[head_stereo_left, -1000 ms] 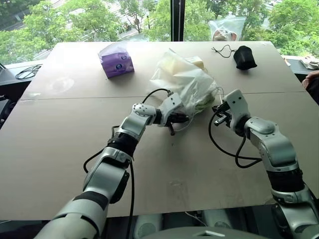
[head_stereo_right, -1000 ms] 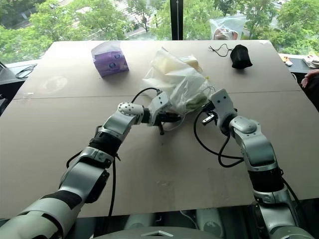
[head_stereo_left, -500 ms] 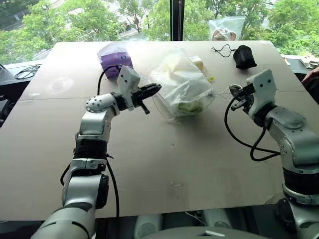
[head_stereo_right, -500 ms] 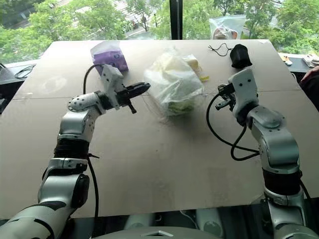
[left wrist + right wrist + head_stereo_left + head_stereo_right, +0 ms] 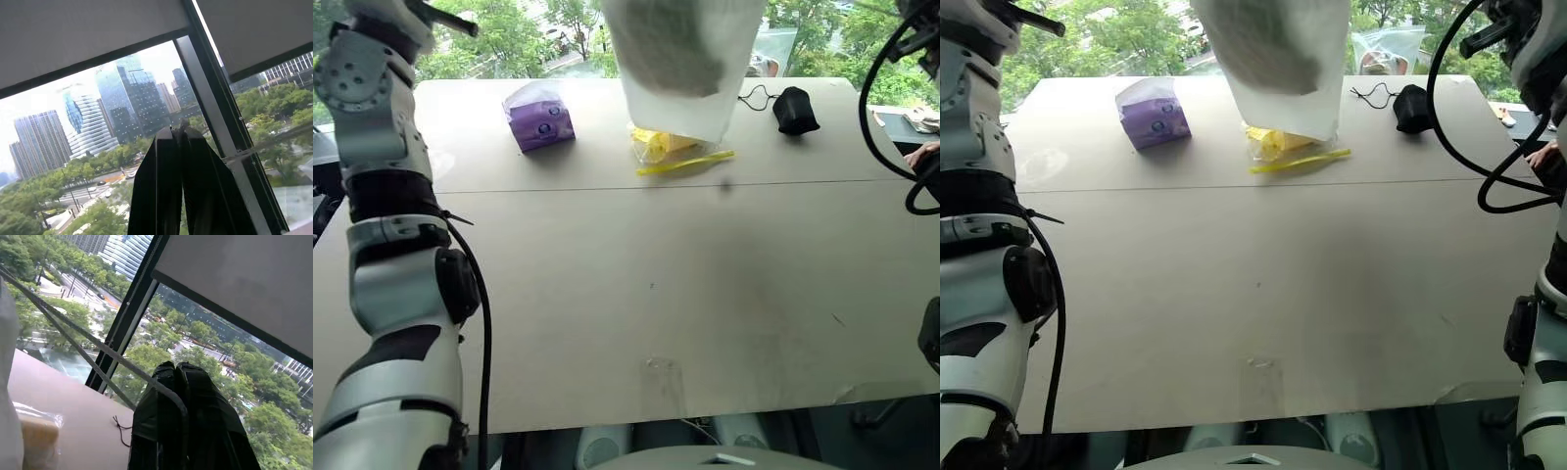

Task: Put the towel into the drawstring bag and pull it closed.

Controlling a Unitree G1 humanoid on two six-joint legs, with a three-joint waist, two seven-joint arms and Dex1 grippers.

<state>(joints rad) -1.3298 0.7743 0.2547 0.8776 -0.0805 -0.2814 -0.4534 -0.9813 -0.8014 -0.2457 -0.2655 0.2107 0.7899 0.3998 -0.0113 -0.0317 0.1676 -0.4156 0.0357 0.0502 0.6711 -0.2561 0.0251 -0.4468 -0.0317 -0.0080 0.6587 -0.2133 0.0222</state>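
The white semi-sheer drawstring bag point(image 5: 683, 83) hangs in the air above the far half of the table, its top cut off by the view. A darker bunched mass inside it is the towel point(image 5: 668, 47). My left gripper point(image 5: 450, 22) is raised high at the left, shut, with a thin cord point(image 5: 237, 155) running off its fingertips point(image 5: 172, 139). My right gripper point(image 5: 1489, 34) is raised high at the right, shut, with taut white cords point(image 5: 73, 328) leading from the bag's edge point(image 5: 7, 382) to its fingertips point(image 5: 166, 374).
On the brown table point(image 5: 636, 294) under the bag lies a clear plastic bag with yellow contents point(image 5: 671, 147). A purple tissue pack point(image 5: 541, 119) sits at the back left and a black pouch with a cord point(image 5: 794, 111) at the back right. A person's hand point(image 5: 925, 152) is at the right edge.
Both arms rose and spread apart, lifting the drawstring bag off the table so that it hangs between them. The plastic bag with yellow contents stayed on the table.
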